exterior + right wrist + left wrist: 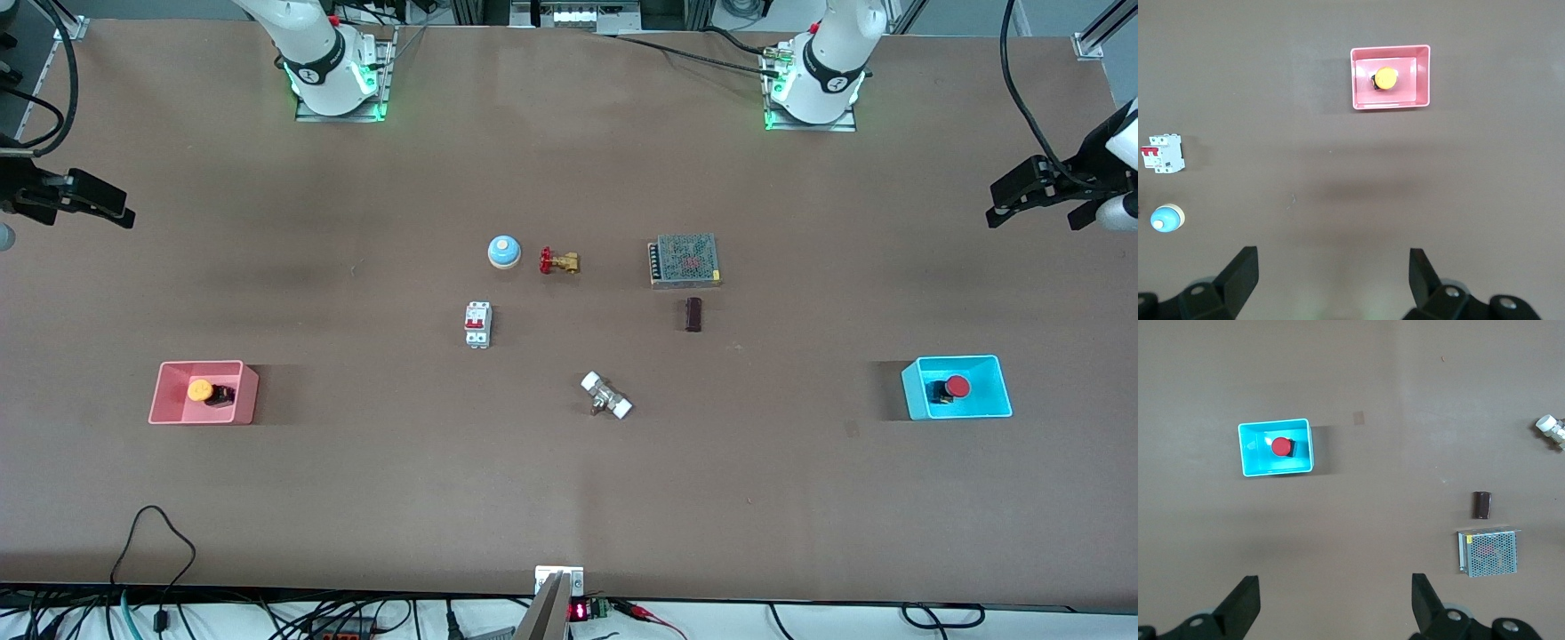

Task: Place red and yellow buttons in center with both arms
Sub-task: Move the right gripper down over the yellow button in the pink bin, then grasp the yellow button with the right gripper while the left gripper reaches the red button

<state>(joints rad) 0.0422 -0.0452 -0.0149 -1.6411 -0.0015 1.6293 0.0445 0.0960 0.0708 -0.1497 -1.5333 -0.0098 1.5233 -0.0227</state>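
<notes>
Two buttons wait in their trays: the red button (957, 386) in the cyan tray (997, 380), the yellow button (200, 389) in the pink tray (169, 380), each well clear of spread, empty fingers. The left gripper (1036, 197) and right gripper (84, 200) hang high over the table's ends. Both buttons look light and rigid, with smooth caps; the black body seems the surer hold. Bare brown tabletop (551, 471) at center offers room near a valve (606, 396).
</notes>
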